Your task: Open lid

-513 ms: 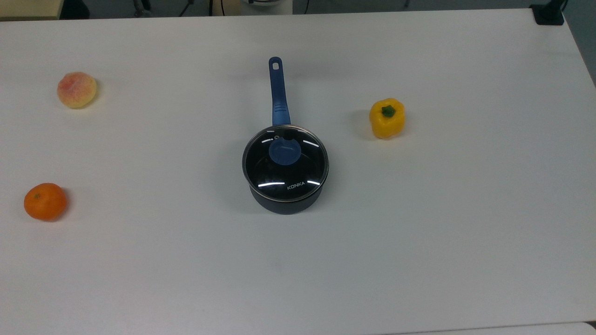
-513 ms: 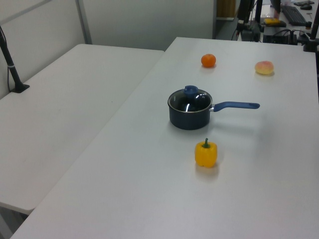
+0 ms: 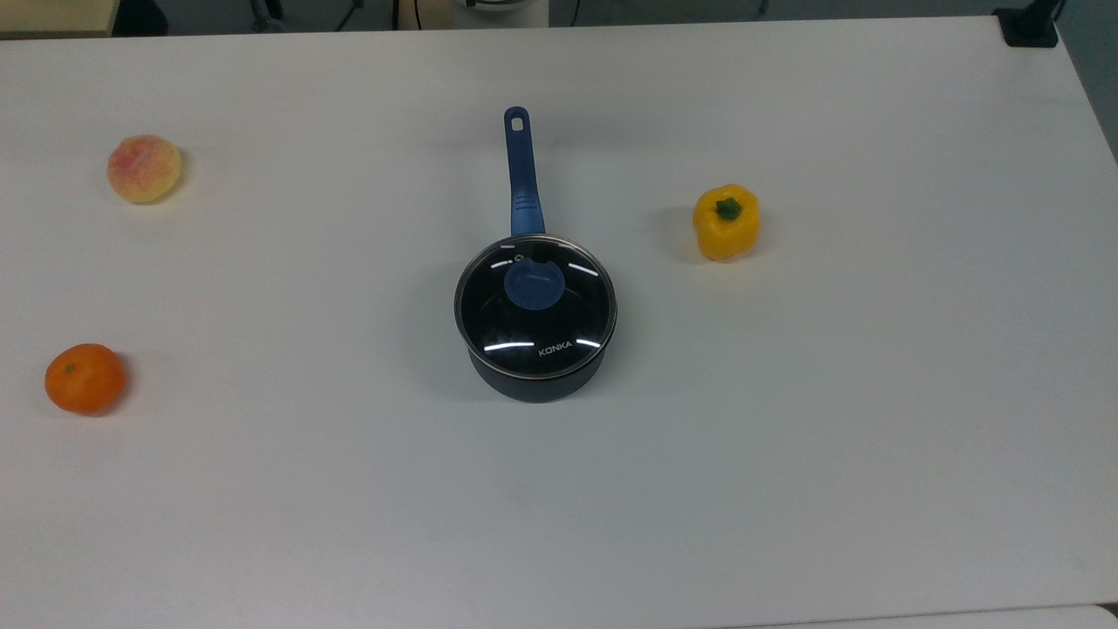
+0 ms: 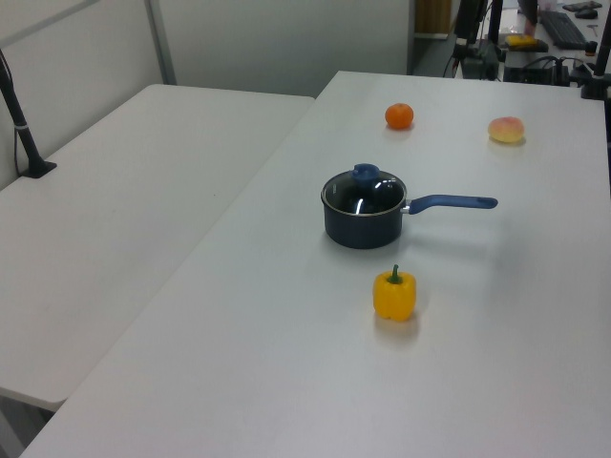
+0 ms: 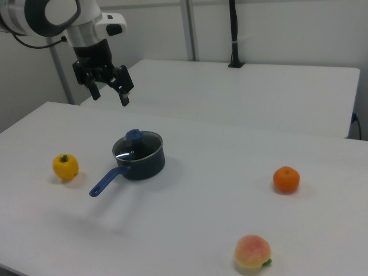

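Observation:
The lid [image 3: 534, 323] is a clear glass disc with a metal rim, a round blue knob and white KONKA lettering. It lies flat on a dark blue saucepan [image 3: 534, 380] whose long handle points to the top view's top. The same lid [image 4: 364, 194] and the lid [image 5: 138, 145] sit closed on the pan in the side views. My gripper [image 5: 109, 92] hangs open high in the air, above and to the right view's left of the pan, well apart from the knob, with nothing between its fingers.
A yellow bell pepper [image 3: 726, 221] stands to the top view's right of the pan. A peach [image 3: 144, 168] and an orange [image 3: 85, 378] lie far to the top view's left. A second white table [image 4: 115, 210] adjoins on the left view's left.

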Tool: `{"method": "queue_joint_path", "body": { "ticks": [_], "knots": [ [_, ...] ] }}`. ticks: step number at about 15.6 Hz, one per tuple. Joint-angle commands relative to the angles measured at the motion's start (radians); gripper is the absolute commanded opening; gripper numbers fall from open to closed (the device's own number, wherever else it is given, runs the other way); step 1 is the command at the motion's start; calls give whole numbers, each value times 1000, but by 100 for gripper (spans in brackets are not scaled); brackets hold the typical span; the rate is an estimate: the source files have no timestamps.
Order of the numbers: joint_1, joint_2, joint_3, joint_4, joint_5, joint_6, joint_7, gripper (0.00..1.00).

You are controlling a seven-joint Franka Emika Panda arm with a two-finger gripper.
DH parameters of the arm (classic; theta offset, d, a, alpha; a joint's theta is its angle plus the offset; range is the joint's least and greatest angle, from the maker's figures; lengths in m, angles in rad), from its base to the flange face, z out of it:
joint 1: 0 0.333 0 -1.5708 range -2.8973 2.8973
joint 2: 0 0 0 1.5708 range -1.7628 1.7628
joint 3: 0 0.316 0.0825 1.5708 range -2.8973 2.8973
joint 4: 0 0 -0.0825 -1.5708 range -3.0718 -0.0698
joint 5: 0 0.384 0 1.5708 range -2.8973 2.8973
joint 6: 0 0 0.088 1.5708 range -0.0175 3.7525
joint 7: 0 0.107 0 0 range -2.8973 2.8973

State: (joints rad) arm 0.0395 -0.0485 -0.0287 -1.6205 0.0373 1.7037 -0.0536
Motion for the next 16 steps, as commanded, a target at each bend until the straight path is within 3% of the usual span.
{"method": "queue_joint_path", "body": {
  "ticks": [1,11,16],
  "knots": [
    [-7,-22,12,-30,19,-13,-15,100],
    [-3,39,62,-26,1,-15,-17,100],
    [23,116,66,39,-2,7,7,100]
  ]
}}
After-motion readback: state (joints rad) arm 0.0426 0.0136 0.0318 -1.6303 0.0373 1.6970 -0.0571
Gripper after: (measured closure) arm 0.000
